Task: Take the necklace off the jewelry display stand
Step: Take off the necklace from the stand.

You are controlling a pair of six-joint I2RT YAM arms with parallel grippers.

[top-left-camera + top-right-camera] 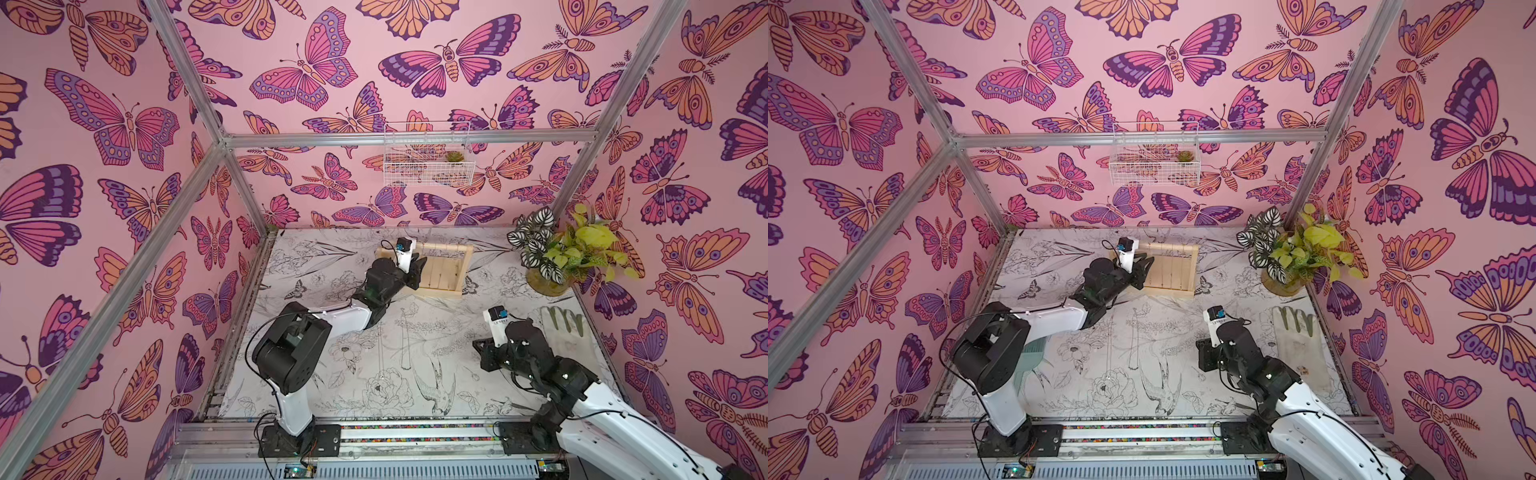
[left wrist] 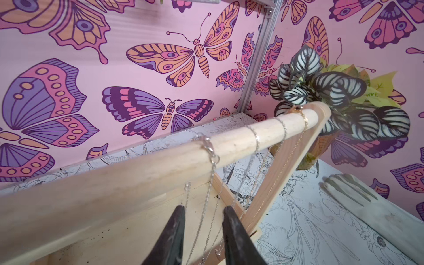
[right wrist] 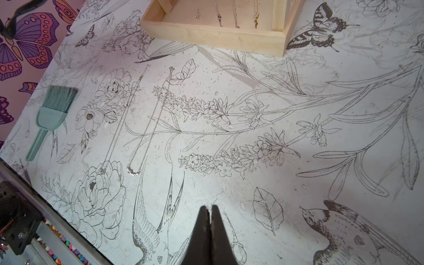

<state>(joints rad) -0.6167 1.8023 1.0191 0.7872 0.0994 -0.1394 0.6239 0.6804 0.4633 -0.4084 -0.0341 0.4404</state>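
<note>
A: Any writing to read?
B: Only a small label (image 1: 501,321) on the white camera box (image 1: 494,332) at the right wrist, letters too small to make out.
A: Left edge, then?
B: Teal brush (image 3: 52,114) lying flat, close to the left edge of the worktop (image 1: 457,332).
A: And the left tool (image 2: 203,210)?
B: Open, at the left end of the jewelry display stand (image 1: 442,272), just below the crossbar (image 2: 137,174). Fingers (image 2: 179,220) apart, either side of the hanging strands of a silver necklace (image 2: 210,150), clasp up on the bar. Cannot tell whether touching.
A: Stand placed where?
B: Far middle of the worktop, upright, near the back wall. Three more chains (image 2: 256,137) further right along the bar, the last one gold.
A: Room to move?
B: Plenty on the near side of the base: a wide stretch, with two loose necklaces (image 3: 146,128) laid out straight left of centre.
A: Right tool (image 3: 208,210)?
B: Closed, tips pressed together, empty, over the worktop right of centre, well apart from the stand.
A: Right edge?
B: Pale glove (image 1: 557,328) flat beside it; potted plant (image 1: 552,249) in the far right corner, a gap between pot and stand.
</note>
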